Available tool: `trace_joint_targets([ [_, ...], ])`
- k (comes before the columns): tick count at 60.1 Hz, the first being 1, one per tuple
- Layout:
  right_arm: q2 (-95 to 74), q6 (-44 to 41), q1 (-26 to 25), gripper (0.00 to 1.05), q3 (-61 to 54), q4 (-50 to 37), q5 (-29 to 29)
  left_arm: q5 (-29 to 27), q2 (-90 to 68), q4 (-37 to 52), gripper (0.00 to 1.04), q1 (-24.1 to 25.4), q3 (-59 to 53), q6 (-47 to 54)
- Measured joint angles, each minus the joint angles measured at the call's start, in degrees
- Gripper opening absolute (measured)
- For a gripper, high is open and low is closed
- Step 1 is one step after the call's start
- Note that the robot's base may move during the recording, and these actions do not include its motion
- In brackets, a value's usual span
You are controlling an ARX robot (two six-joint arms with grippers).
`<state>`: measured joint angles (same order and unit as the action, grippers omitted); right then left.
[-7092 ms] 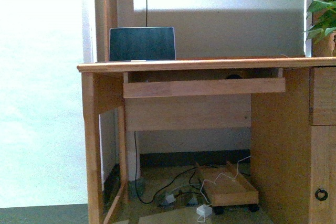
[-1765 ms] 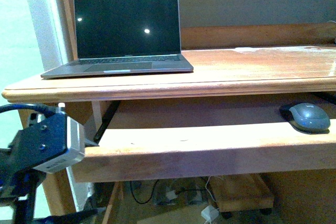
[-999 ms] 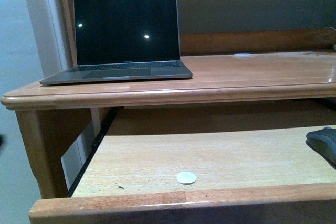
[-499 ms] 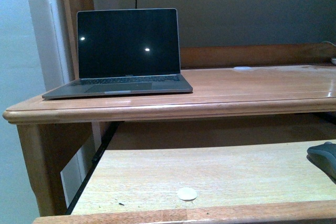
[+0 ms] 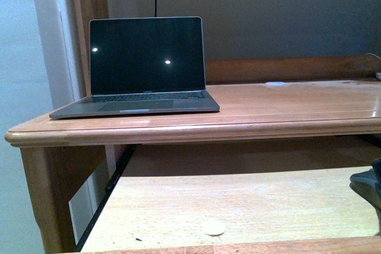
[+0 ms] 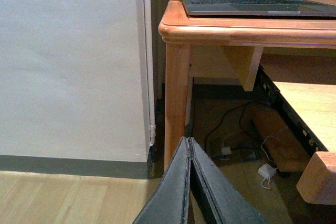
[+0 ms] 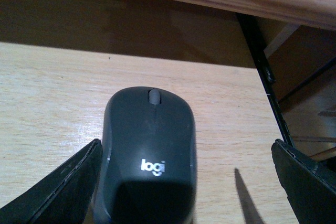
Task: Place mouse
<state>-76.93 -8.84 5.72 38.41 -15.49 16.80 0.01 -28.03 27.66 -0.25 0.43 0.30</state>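
- Right gripper (image 7: 186, 149), fingers apart, has moved astride the dark grey domed wireless mouse (image 7: 149, 150); contact apparently not made, so the grasp comes next.
- Left gripper (image 6: 188, 148): fingers together, empty.

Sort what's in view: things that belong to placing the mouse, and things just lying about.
Job in hand:
- mouse, on the pull-out tray
- right gripper, open, a finger on either side of the mouse

Lying about:
- laptop on the desk top
- white disc on the pull-out tray
- white charger on the floor
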Motion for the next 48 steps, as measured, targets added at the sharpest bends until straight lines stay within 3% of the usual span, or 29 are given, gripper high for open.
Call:
trace_joint_targets([
  [37,-6.36,0.72,0.52,0.97,8.72,13.44,-3.98,0.00,13.22,-12.79,0.03,0.00,0.00,0.00],
  [48,-7.89,1.75,-0.07,0.74,10.05,13.99,-5.01,0.00,15.80,-15.39,0.03,0.00,0.00,0.00],
])
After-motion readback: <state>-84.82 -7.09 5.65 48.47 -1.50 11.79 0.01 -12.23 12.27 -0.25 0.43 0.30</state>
